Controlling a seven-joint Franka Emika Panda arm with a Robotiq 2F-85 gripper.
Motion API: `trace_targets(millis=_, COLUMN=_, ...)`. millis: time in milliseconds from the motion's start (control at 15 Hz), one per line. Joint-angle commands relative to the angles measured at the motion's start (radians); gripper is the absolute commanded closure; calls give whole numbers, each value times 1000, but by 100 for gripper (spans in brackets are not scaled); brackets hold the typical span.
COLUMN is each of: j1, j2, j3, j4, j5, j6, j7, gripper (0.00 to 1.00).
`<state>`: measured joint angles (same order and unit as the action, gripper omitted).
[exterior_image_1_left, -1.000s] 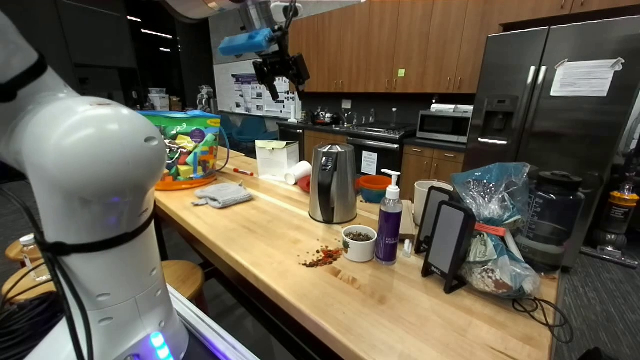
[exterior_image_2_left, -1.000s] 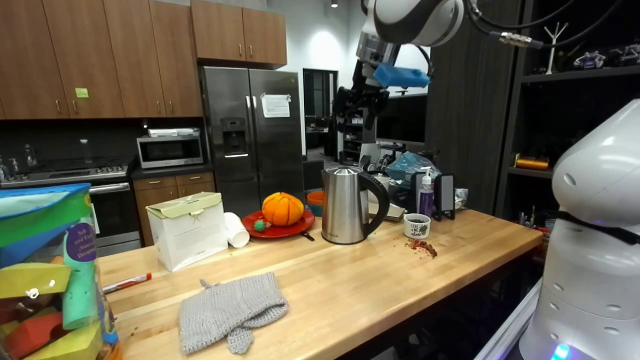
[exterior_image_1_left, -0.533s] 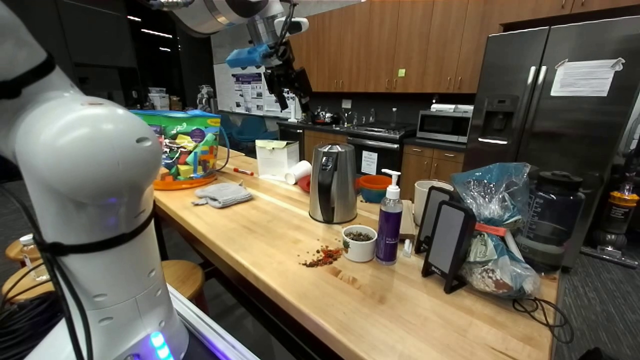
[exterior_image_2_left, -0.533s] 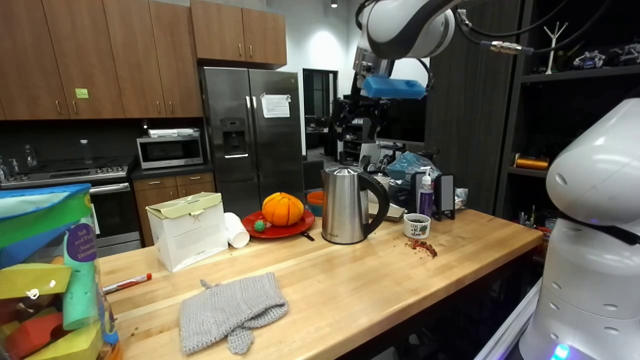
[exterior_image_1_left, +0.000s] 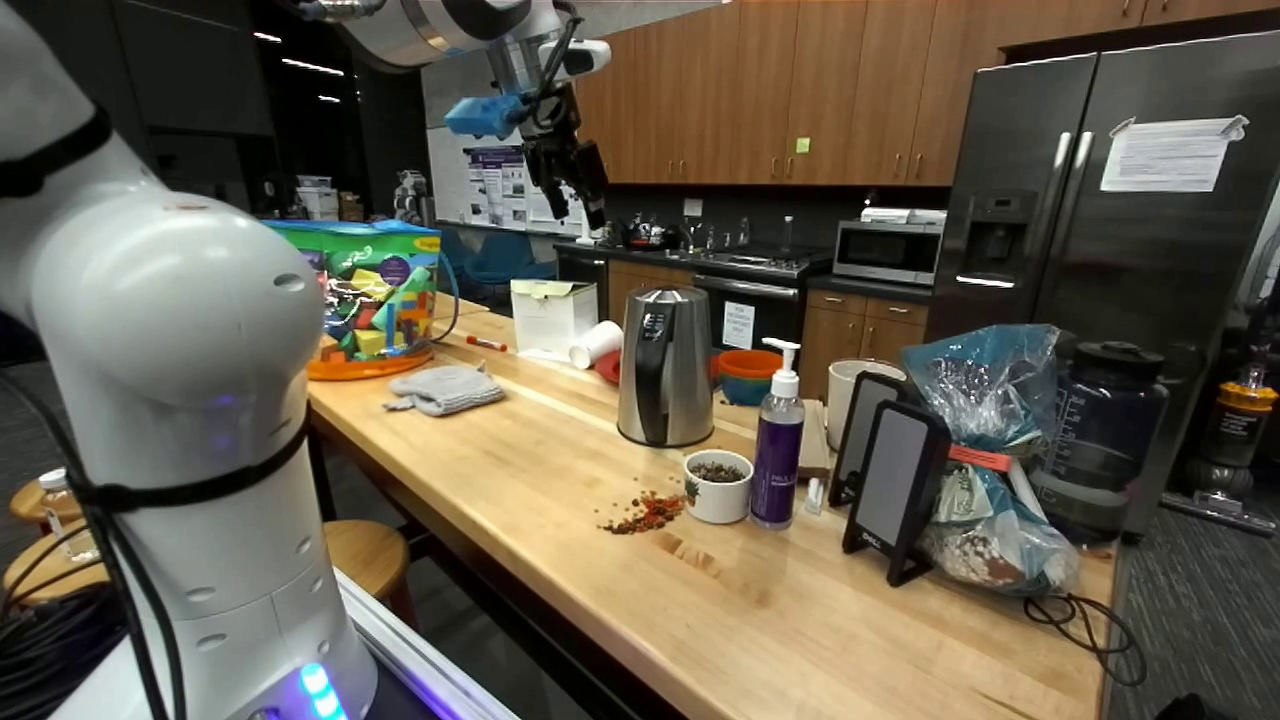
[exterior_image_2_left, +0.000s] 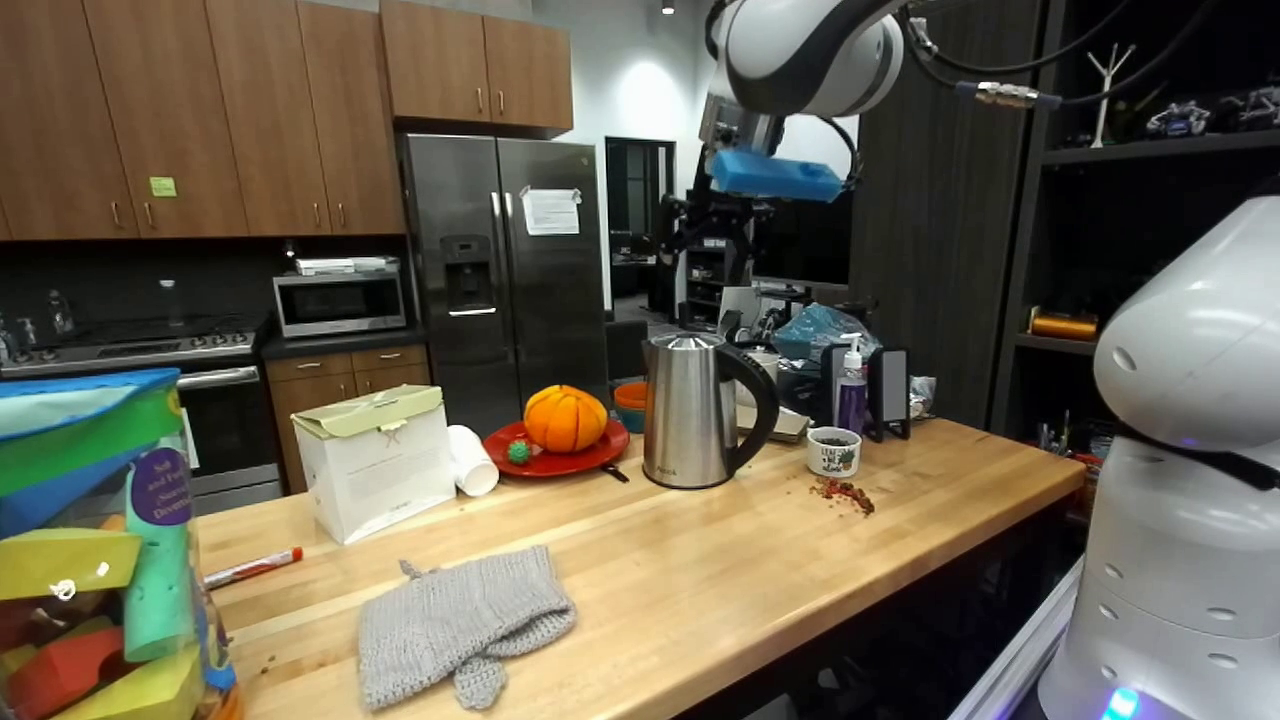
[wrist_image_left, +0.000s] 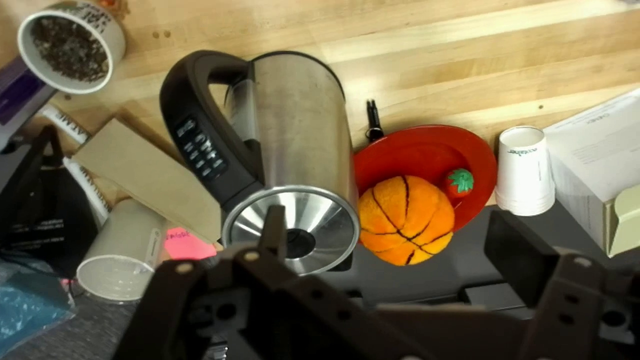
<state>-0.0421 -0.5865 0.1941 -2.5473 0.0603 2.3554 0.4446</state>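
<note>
The glossy white arm (exterior_image_1_left: 170, 290) (blue lights (exterior_image_1_left: 320, 690) below) has black straps (exterior_image_1_left: 220, 483), cables (exterior_image_2_left: 1046, 101) and claw (exterior_image_1_left: 577, 212).

The gripper (exterior_image_1_left: 578, 217) hangs lower than a second ago in both exterior views, and the blue block (exterior_image_2_left: 775, 176) on the arm (exterior_image_2_left: 812, 58) has dropped with it. Over the last half-second both have also drifted a little toward the left edge of those views.

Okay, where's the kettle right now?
In the wrist view, the silver kettle stands on the wooden counter, just left of the red plate, with the white bowl to its upper left.
</note>
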Motion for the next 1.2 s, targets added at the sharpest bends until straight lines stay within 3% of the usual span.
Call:
trace_targets(millis=0, j1=6, j2=44, j3=48, j4=25, j5=84, j6=57, j7=184, gripper=0)
trace_targets(millis=333, j1=-27, j2=86, j3=110, j4=18, j5=89, j6=194, j7=463, gripper=0)
trace_targets(millis=533, j1=-48, j2=119, j3=113, j4=18, j5=82, j6=260, j7=610, gripper=0)
trace_targets(millis=800, j1=-47, j2=156, j3=75, j4=-2, j5=115, j6=385, j7=739, gripper=0)
trace_targets(millis=1133, j1=53, j2=234, j3=-53, j4=-31, j5=302, j6=640, j7=704, gripper=0)
